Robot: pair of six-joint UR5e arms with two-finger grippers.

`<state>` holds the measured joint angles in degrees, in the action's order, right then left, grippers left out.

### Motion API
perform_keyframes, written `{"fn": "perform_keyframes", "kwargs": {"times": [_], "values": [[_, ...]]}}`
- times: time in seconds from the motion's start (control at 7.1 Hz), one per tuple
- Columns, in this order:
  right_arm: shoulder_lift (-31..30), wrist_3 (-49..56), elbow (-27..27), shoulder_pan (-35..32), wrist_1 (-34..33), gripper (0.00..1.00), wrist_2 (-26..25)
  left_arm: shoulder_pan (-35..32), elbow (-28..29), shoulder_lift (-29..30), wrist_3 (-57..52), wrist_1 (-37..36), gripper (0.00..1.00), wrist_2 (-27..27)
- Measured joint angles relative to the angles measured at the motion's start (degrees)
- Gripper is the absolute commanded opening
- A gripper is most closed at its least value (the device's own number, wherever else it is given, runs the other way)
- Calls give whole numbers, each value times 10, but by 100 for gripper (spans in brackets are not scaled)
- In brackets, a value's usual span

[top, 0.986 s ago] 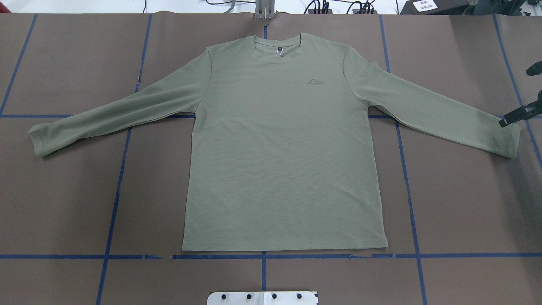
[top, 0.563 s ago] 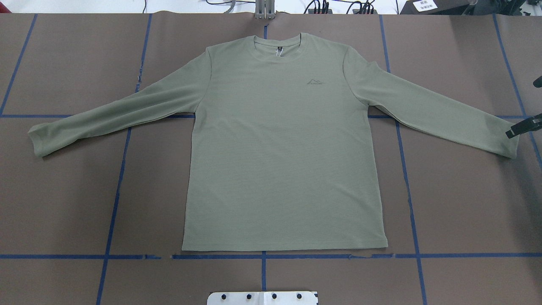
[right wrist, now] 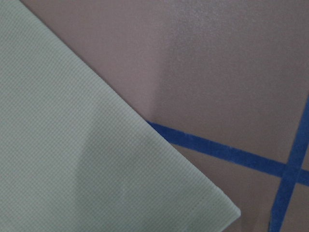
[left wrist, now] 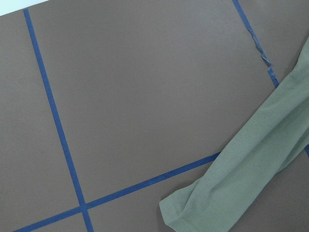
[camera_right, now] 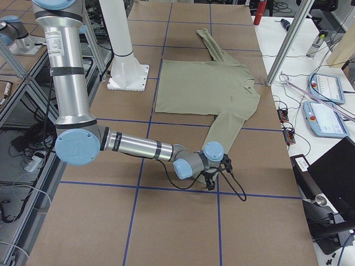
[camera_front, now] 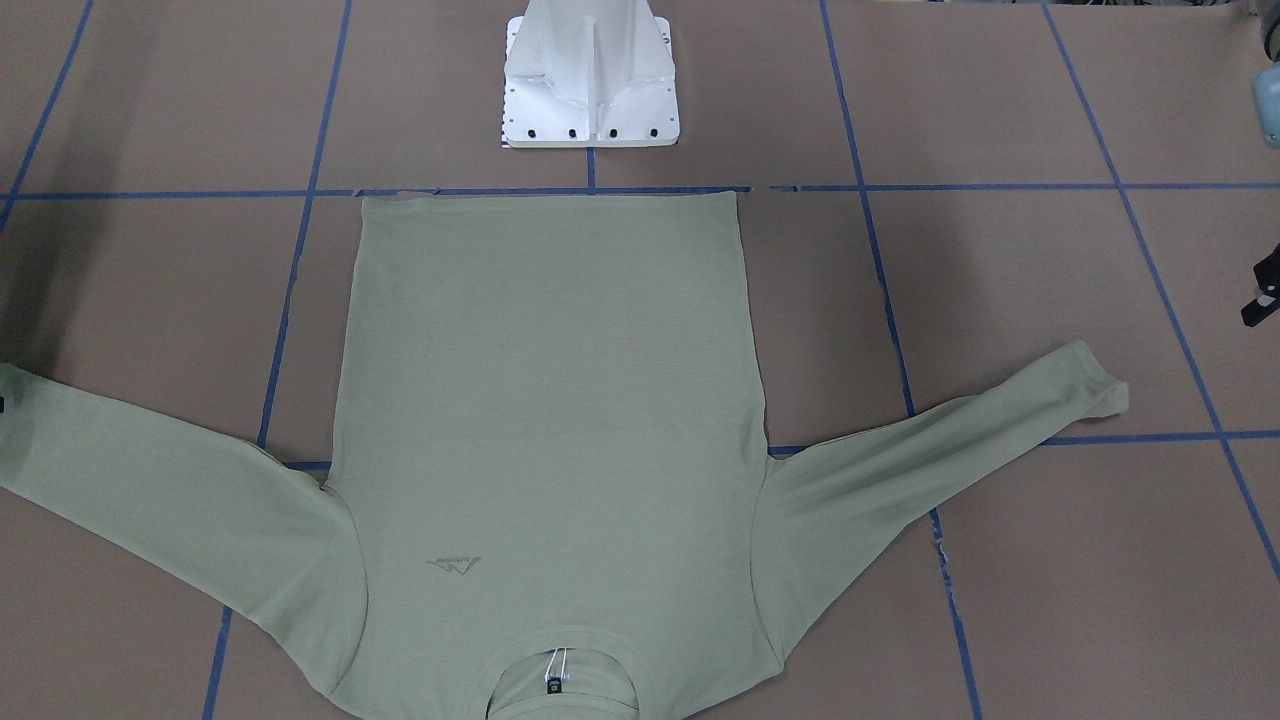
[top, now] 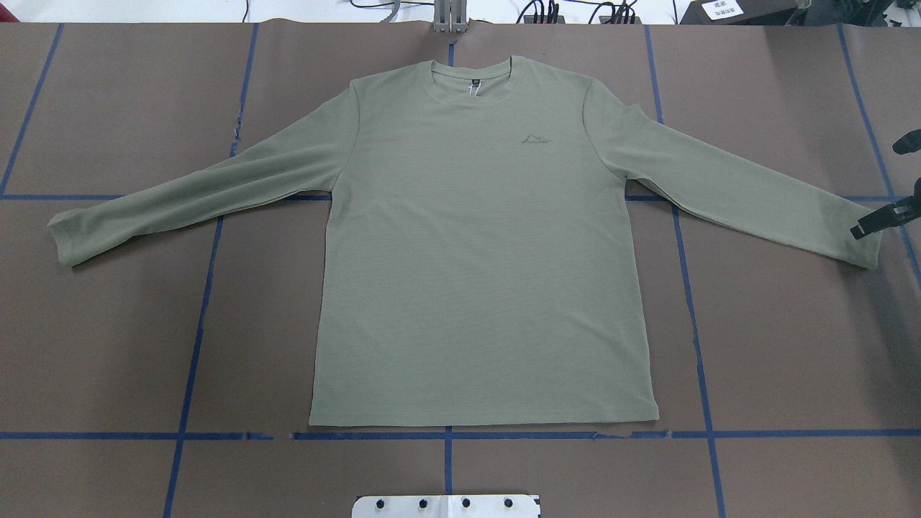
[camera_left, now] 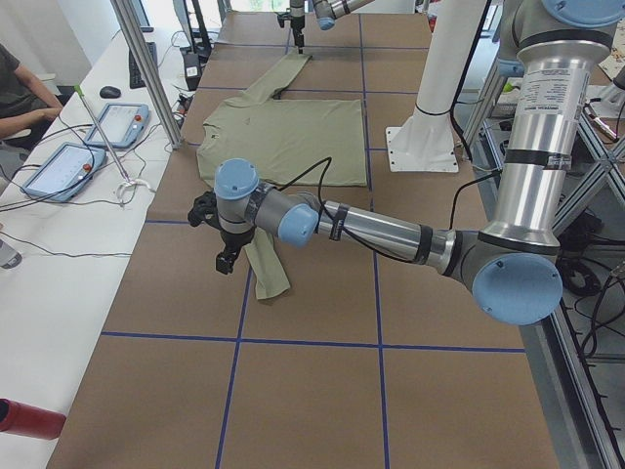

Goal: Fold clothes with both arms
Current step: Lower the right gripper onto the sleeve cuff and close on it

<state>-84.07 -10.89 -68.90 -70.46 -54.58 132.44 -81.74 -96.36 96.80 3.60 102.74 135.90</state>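
Observation:
The pale sage-green long-sleeve shirt (top: 475,252) lies flat and face up on the brown table, neck away from the robot and both sleeves spread out. My right gripper (top: 874,189) is open at the right sleeve's cuff (top: 867,241), with one black fingertip (top: 860,229) over the cuff's edge. The right wrist view shows that cuff (right wrist: 72,145) very close. My left gripper (camera_left: 227,259) hangs just outside the left sleeve's cuff (camera_left: 271,283). Only a black tip of it (camera_front: 1262,300) shows in the front-facing view, so I cannot tell whether it is open. The left wrist view shows that cuff (left wrist: 231,193).
The white pedestal base (camera_front: 590,80) stands just behind the shirt's hem. Blue tape lines (top: 201,302) cross the table. A side bench holds tablets (camera_left: 122,122) and a red can (camera_left: 24,418), with an operator (camera_left: 15,93) seated there.
The right gripper has shifted a little toward the robot's side along the cuff, drawing outward and coming back in. The shirt has not moved.

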Motion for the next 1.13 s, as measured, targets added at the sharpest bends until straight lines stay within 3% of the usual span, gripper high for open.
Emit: {"fn": "perform_keyframes", "kwargs": {"times": [0.85, 1.13], "values": [[-3, 0, 1, 5, -3, 81, -2, 0, -1, 0, 1, 0, 100, 0], [-5, 0, 2, 5, -4, 79, -2, 0, -1, 0, 1, 0, 100, 0]]}}
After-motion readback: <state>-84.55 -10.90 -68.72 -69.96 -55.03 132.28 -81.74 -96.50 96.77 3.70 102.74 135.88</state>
